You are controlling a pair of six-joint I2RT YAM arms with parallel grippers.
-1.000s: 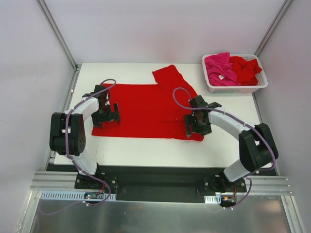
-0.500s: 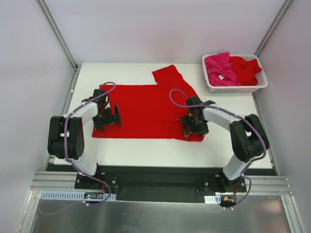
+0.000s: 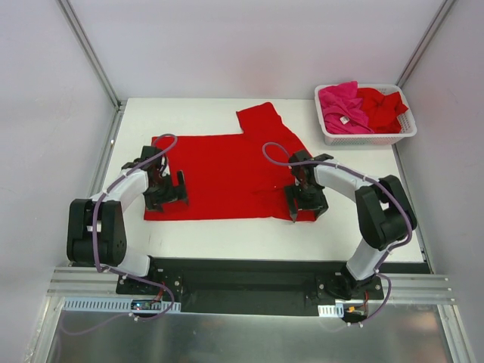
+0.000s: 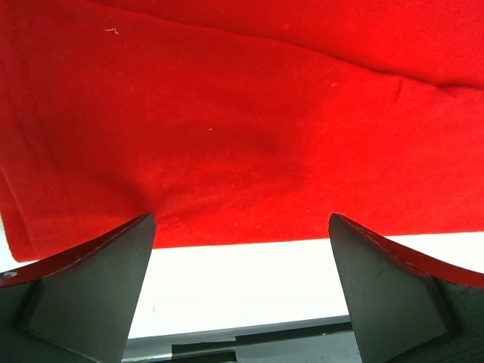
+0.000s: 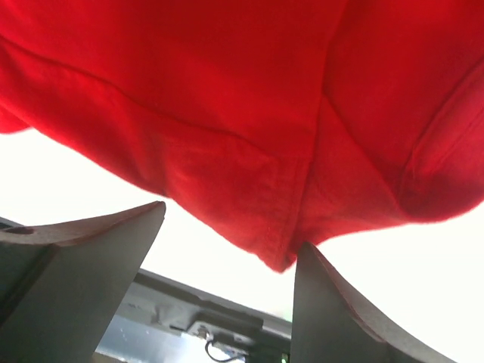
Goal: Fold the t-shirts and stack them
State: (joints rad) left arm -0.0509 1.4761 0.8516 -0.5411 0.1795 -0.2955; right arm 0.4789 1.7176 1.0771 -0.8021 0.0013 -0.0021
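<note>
Red t-shirt (image 3: 227, 170) flat on table (image 3: 227, 234) | left gripper (image 3: 169, 195) wide open at near hem | right gripper (image 3: 304, 209) open over near corner, empty | risk: pinching only 1 layer could skew the fold.

We log a white slotted basket (image 3: 366, 138) at the far right corner of the white tabletop (image 3: 227, 236). Pale walls (image 3: 249, 45) close in the back and both sides. A metal post (image 3: 89, 49) stands in the left rear corner and another (image 3: 425, 41) in the right. Along the near edge a black plate (image 3: 249, 278) lies on an aluminium rail (image 3: 76, 283), with a grey metal sheet (image 3: 249, 336) nearer still. Both wrist views show a strip of the white tabletop.
</note>
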